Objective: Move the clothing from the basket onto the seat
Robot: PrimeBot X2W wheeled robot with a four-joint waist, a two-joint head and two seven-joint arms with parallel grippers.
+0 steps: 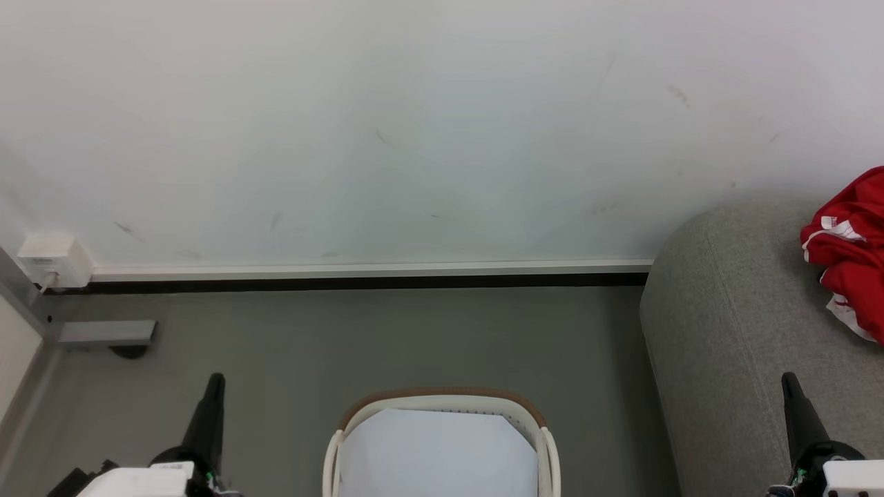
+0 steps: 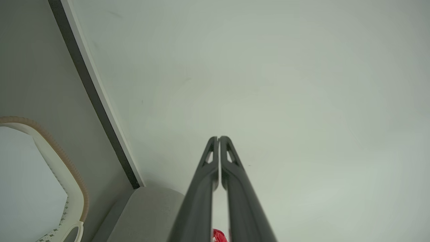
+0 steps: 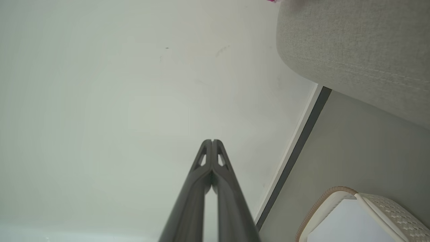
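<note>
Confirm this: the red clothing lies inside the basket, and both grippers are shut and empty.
Not quite. The head view shows the clothing on the seat, not inside the basket. The left gripper and right gripper are indeed shut and empty.

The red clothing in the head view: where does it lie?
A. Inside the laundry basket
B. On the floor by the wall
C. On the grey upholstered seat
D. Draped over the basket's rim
C: the red clothing rests on top of the grey upholstered seat at the right, while the laundry basket shows a plain white inside.
</note>
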